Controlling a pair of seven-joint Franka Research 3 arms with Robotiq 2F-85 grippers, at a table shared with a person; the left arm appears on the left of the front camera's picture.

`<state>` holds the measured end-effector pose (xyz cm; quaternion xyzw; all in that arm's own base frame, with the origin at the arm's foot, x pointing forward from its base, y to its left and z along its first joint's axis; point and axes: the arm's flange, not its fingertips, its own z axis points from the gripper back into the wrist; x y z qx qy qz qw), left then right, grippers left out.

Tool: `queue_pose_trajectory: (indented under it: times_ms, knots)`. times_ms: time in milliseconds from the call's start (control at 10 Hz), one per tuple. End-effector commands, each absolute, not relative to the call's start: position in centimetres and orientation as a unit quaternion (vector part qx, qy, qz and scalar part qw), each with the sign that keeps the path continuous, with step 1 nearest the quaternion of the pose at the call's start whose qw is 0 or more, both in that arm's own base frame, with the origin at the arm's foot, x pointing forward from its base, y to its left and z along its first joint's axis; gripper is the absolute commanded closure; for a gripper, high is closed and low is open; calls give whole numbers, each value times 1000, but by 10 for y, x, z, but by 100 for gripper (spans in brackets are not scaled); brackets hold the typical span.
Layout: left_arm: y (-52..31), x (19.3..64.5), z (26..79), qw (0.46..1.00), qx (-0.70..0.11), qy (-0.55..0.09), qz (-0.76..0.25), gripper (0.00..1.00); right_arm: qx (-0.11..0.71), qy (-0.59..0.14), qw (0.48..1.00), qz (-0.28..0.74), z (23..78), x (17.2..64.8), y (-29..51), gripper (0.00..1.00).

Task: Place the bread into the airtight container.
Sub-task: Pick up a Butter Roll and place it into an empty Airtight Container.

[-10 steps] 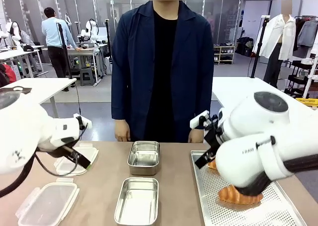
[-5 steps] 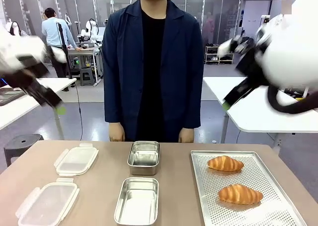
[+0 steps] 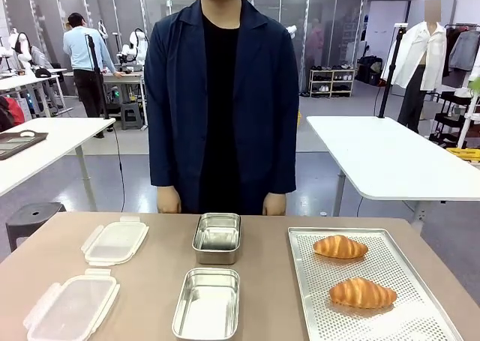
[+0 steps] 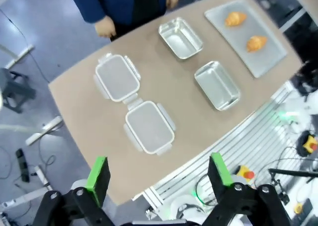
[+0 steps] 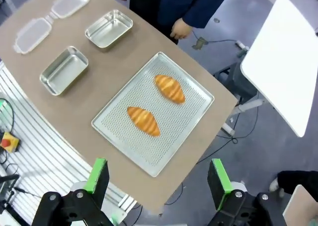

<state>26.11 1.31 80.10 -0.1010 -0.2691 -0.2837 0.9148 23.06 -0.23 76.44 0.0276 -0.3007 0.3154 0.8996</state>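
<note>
The left claw (image 4: 159, 170) hangs high above the table, its green pads spread wide with nothing between them. Far below and ahead of its fingers lie two clear clip-lock lids close together, the near lid (image 4: 148, 126) almost straight under it and the far lid (image 4: 118, 77) just beyond. Further out from that claw, toward the tray side, stand two empty steel boxes, the near container (image 4: 217, 84) and the far container (image 4: 180, 37), a little apart. The far one sits close to the person's hand (image 3: 274, 204) at the table edge. The perforated tray (image 5: 149, 151) lies well below the right claw (image 5: 157, 175), roughly centred ahead of its fingers. It carries the bread: the near croissant (image 5: 144, 120) and the far croissant (image 5: 170, 88), apart from each other and not yet moved. The right claw is also fully open and grips nothing. Both claws have a long way down, so a small aiming error could land a pad on the tray mesh or on the crust instead of straddling the pastry. A croissant is probably soft and flaky, so too firm a squeeze could crush or tear it, and too light a one could drop it on the way across. The containers look light and slick, so bread set on a rim, or crosswise to the box, could tip out or shove the box aside. A reach toward the far container also passes near the person's hands.
</note>
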Motion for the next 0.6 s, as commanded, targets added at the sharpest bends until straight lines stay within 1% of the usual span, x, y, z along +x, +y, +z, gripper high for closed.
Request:
queue_pose_trajectory:
  times_ms: [0, 300, 400, 500]
  knots:
    - [46, 237, 809, 907, -130, -292, -275, 0, 43, -311, 894, 319, 772, 200, -25, 0]
    - [79, 193, 826, 905, -127, -331, -235, 0, 29, -324, 897, 300, 794, 149, -59, 0]
    - [81, 186, 826, 905, -131, -332, -233, 0, 24, -310, 901, 302, 790, 145, -62, 0]
    - [81, 186, 822, 906, -142, -331, -223, 0, 36, -311, 906, 286, 784, 150, -61, 0]
